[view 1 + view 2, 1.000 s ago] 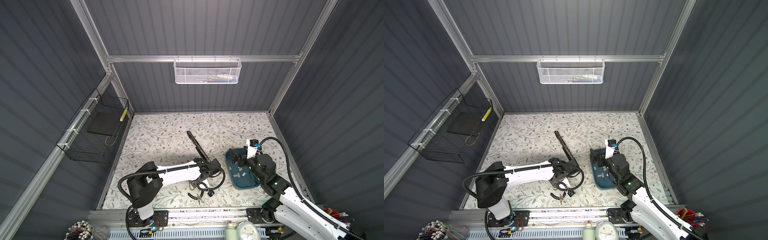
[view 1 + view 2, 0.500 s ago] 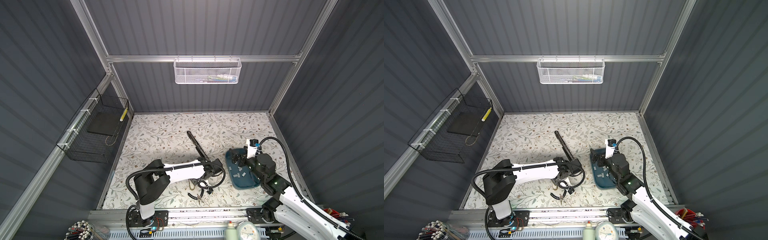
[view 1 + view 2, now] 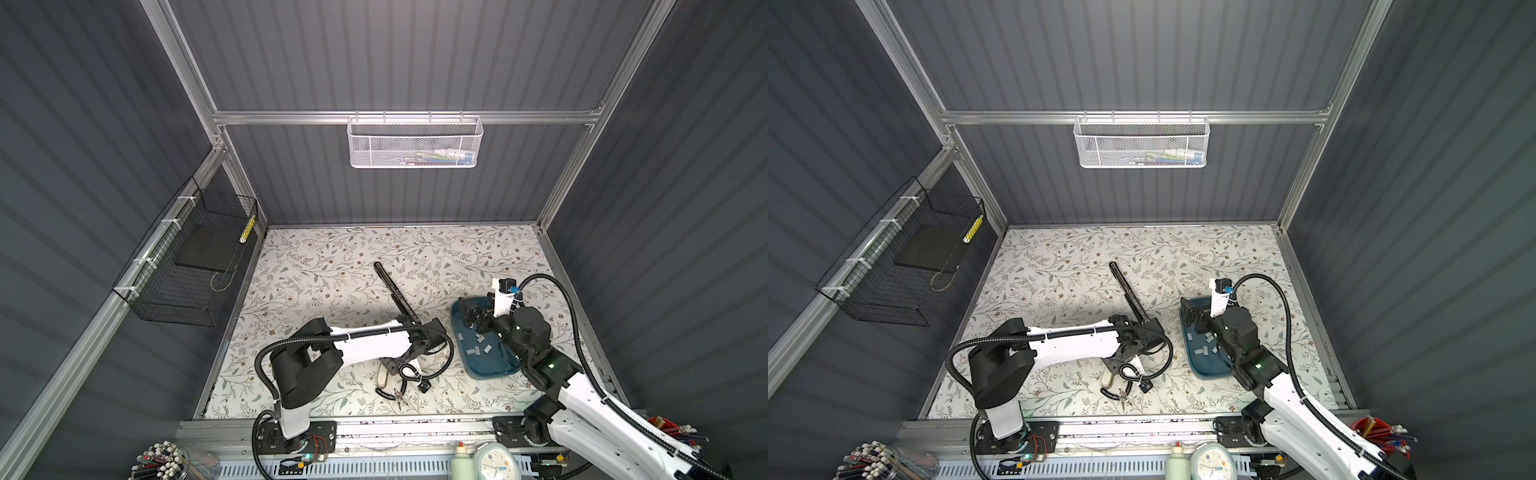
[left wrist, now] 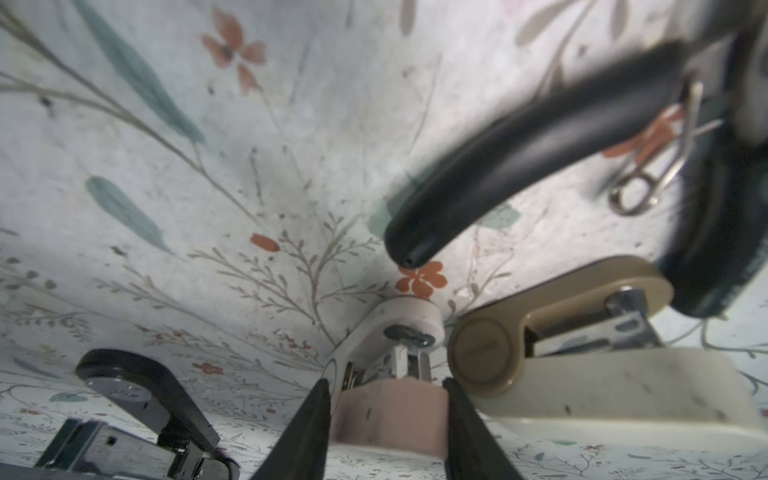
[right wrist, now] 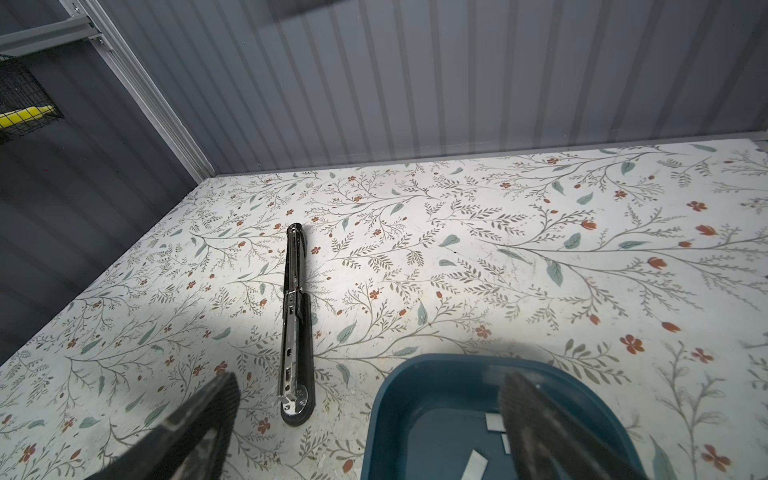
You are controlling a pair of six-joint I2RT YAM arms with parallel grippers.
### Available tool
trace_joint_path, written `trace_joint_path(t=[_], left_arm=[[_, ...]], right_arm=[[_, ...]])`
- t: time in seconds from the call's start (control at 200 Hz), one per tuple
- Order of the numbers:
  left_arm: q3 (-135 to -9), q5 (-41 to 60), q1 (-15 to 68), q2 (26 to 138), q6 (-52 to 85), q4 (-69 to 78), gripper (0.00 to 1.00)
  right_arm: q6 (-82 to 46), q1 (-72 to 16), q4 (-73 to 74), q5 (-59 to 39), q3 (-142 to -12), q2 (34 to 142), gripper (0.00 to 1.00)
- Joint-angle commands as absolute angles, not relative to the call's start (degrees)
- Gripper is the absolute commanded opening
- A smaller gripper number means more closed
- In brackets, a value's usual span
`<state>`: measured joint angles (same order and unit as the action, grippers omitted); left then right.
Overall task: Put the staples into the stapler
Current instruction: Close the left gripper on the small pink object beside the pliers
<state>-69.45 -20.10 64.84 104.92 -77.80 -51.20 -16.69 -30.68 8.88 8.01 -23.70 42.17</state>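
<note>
Floral mat, grey ribbed walls | black stapler lies opened flat mid-mat, just left of blue tray | staples lie loose in tray | left gripper: jaws closing on small pink stapler from its 2 sides | right gripper: jaws wide open, empty, over tray's far end

Links: my white plastic shells
Joints: my black housings
Cables: black ribbed hoses
Light: green lamp, my right arm
</note>
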Motion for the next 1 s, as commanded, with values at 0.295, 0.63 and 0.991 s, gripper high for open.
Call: trace_joint_path(t=[0.295, 0.63, 0.991], left_arm=[[-71.40, -20.41, 65.04, 107.92, -76.39, -53.42, 0.25], [-74.68, -21.07, 63.75, 102.81, -71.67, -49.58, 0.00], [-85.12, -24.06, 53.05, 90.79, -44.79, -35.69, 0.00]], right_arm=[[-17.00, -30.28, 8.64, 7.90, -25.48, 42.16, 0.99], [-18.71, -30.29, 9.42, 11.08, -25.46, 42.12, 0.99], [-19.78, -30.24, 11.51, 10.45, -22.94, 36.93, 0.99]])
